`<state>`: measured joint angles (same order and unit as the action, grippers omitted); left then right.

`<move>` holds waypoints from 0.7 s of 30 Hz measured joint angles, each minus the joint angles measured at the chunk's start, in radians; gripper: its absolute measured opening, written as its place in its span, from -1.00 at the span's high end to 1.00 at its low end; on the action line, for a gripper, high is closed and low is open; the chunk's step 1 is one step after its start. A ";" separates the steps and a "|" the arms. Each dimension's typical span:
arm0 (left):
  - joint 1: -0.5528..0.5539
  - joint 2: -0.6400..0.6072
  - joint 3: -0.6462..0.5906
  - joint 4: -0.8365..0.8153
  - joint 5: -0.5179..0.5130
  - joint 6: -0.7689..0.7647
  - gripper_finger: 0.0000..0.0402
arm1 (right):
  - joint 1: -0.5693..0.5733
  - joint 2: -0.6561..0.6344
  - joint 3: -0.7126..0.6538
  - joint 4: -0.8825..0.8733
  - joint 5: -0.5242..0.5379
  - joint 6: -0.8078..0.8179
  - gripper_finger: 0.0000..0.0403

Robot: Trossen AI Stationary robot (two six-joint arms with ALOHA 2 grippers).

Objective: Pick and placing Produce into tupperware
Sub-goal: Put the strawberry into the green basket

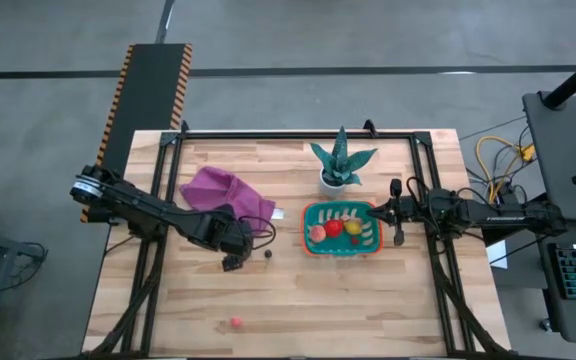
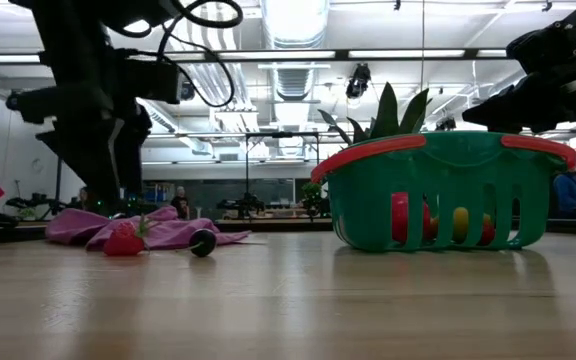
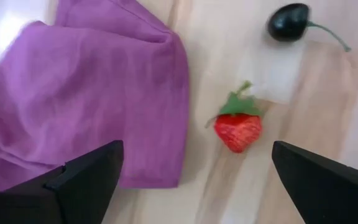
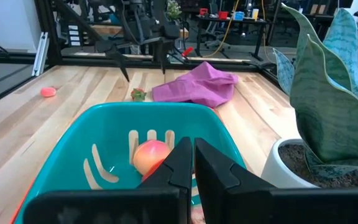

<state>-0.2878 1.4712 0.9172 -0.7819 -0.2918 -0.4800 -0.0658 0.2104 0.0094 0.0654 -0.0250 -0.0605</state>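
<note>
My left gripper (image 3: 197, 148) is open and points down over a red strawberry (image 3: 238, 127) that lies on the table between its two fingers, untouched. In the high view the gripper (image 1: 232, 261) hides the strawberry. A dark cherry (image 3: 288, 22) lies just beyond it, and a pink piece (image 1: 236, 322) lies near the table's near edge. The teal tub (image 1: 343, 231) stands on the table and holds a peach (image 4: 152, 155), a red piece (image 1: 334, 227) and a yellow piece (image 1: 354, 228). My right gripper (image 4: 188, 152) is shut and hangs above the tub's right end.
A crumpled purple cloth (image 1: 226, 195) lies right beside the strawberry, toward the table's far left. A spiky green plant in a white pot (image 1: 340, 168) stands just behind the tub. The near half of the wooden table (image 1: 368, 310) holds only the pink piece.
</note>
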 joint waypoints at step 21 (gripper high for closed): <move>-0.002 0.019 -0.102 0.218 0.000 0.072 -0.97 | 0.000 0.001 0.000 -0.001 0.000 -0.001 0.96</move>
<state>-0.2894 1.4897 0.8151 -0.5637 -0.2916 -0.4079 -0.0658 0.2111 0.0093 0.0647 -0.0248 -0.0616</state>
